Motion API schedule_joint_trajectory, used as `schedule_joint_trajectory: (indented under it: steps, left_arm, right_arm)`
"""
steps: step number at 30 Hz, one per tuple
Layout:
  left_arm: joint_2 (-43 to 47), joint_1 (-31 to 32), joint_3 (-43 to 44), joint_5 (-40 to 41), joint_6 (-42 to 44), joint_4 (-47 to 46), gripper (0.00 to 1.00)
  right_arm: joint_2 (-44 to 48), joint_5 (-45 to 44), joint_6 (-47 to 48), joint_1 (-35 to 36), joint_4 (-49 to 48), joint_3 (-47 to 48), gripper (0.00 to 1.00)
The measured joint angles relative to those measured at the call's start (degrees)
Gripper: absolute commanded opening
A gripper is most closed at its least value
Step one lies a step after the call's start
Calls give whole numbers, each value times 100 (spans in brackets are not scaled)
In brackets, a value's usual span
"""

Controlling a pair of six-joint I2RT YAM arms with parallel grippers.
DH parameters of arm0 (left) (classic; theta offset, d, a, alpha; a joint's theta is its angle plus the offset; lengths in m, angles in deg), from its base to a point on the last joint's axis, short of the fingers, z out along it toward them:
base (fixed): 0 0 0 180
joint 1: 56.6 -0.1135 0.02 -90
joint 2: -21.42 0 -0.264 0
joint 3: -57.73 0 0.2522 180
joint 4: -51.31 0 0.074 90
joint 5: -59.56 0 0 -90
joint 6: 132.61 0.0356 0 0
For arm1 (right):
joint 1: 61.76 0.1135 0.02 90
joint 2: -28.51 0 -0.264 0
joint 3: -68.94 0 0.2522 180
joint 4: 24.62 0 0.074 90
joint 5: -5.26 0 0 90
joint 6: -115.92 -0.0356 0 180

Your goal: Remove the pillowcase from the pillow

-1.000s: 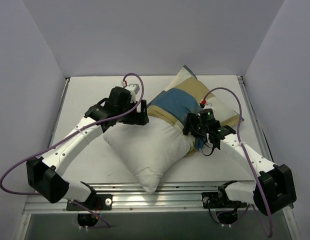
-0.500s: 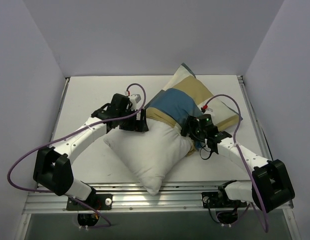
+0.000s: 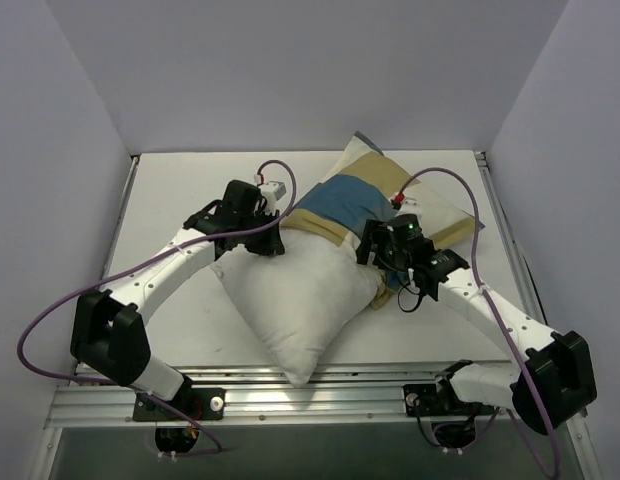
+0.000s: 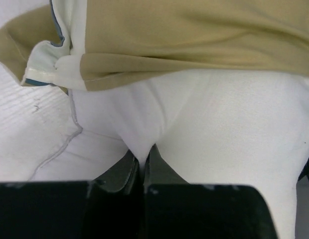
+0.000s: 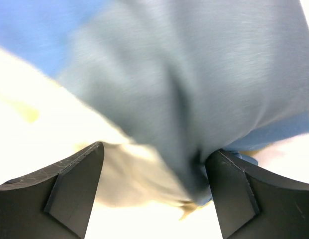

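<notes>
1. Large plump plain white stuffed pillow [image 3: 295, 300]: lies slantwise at mid-table. The bare end points to 6 o'clock. The far end, towards 1 o'clock, sits inside item 2.

2. Thin checked fabric pillowcase in teal-blue, tan and white [image 3: 362, 192]: bunched over the pillow's 1 o'clock end, with its open hem across the pillow's middle. In the left wrist view the tan hem [image 4: 194, 35] is folded above the bare white pillow [image 4: 219, 129].

3. Left gripper [image 3: 271, 241]: at the pillow's 10 o'clock edge, just below the hem. Its fingers [image 4: 129, 169] are pressed together, pinching a small fold of white pillow fabric.

4. Right gripper [image 3: 378, 256]: at the pillow's 3 o'clock edge, on the hem. Its fingers [image 5: 75, 184] are spread wide, with blurred blue-grey pillowcase cloth [image 5: 194, 89] gathered between them.

5. Flat white table [image 3: 180, 190]: bears items 1 and 2.
</notes>
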Motion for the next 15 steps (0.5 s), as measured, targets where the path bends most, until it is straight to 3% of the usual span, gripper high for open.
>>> schedule_joint_trajectory:
  steps: [10, 15]
  left_arm:
    - [560, 560, 970, 756, 1491, 719, 2]
    - [898, 916, 979, 960, 1797, 789, 2]
  right_arm:
    - [-476, -507, 1014, 1451, 442, 2277, 76]
    - [-1102, -525, 1648, 1613, 125, 2938, 74]
